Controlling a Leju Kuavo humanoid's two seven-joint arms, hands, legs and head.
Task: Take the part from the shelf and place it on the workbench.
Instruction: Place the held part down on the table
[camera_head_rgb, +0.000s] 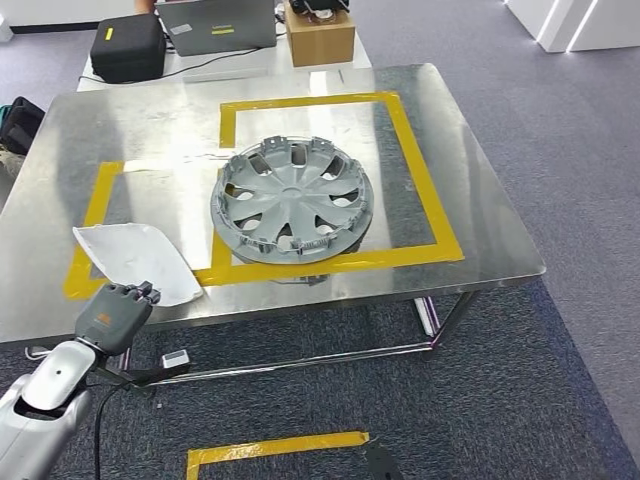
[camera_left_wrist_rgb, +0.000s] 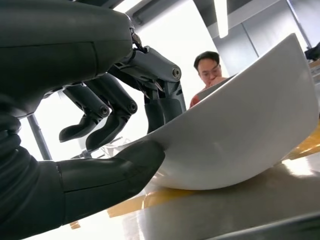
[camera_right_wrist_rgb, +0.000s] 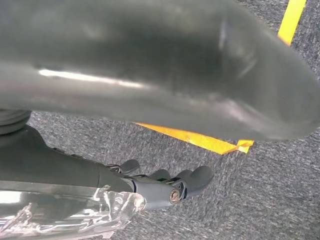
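Note:
The white curved part (camera_head_rgb: 140, 262) lies on the front left corner of the steel workbench (camera_head_rgb: 483, 230), over a yellow tape line. My left hand (camera_head_rgb: 113, 315) is at the bench's front edge and holds the part's near rim. In the left wrist view the thumb (camera_left_wrist_rgb: 124, 167) sits under the rim of the part (camera_left_wrist_rgb: 241, 125) and a finger (camera_left_wrist_rgb: 166, 102) comes down onto it from above, while the other fingers curl free. My right hand (camera_right_wrist_rgb: 166, 182) hangs over the grey carpet with its fingers loosely extended and nothing in them.
A grey hubcap (camera_head_rgb: 293, 198) lies in the yellow tape square at the bench's middle. Behind the bench stand a black case (camera_head_rgb: 128, 45), a laptop (camera_head_rgb: 219, 25) and a cardboard box (camera_head_rgb: 319, 35). A person (camera_left_wrist_rgb: 209, 70) is beyond the bench. Yellow tape (camera_head_rgb: 279, 448) marks the floor.

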